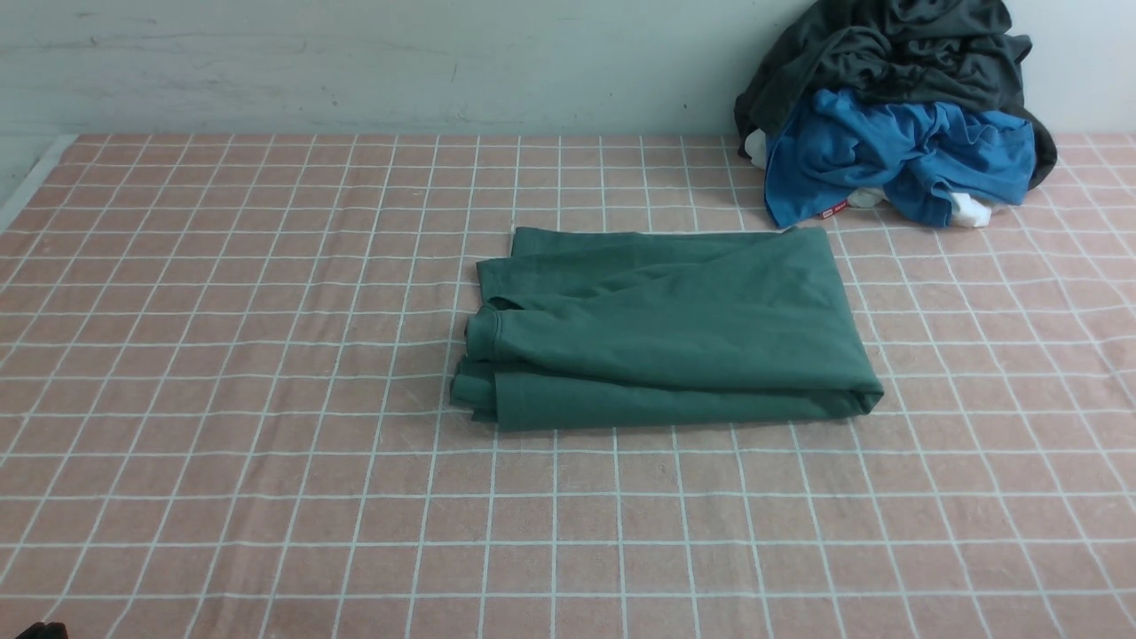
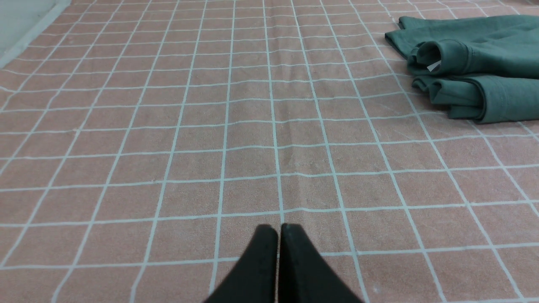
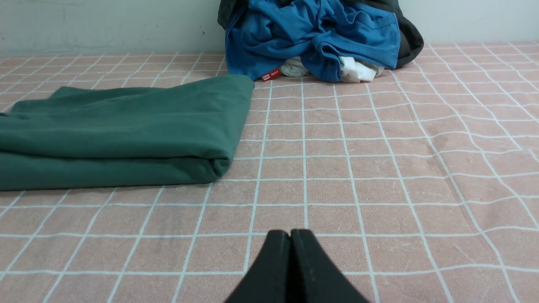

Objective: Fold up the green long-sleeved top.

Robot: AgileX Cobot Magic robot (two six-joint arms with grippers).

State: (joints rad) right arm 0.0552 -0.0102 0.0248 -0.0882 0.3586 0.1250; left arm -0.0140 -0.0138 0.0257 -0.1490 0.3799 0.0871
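Front view: the top (image 1: 666,328) lies mid-cloth as a compact folded rectangle, sleeves tucked in; I judge the folding done or nearly so. My left claw (image 2: 278,229) and right claw (image 3: 290,233) are each closed with fingertips together, holding nothing, low over the cloth (image 1: 222,399) and well apart from the top. Any next move would only square the bulky left edge. Open room lies near and left; the clothes pile (image 1: 896,115) crowds the far right corner.
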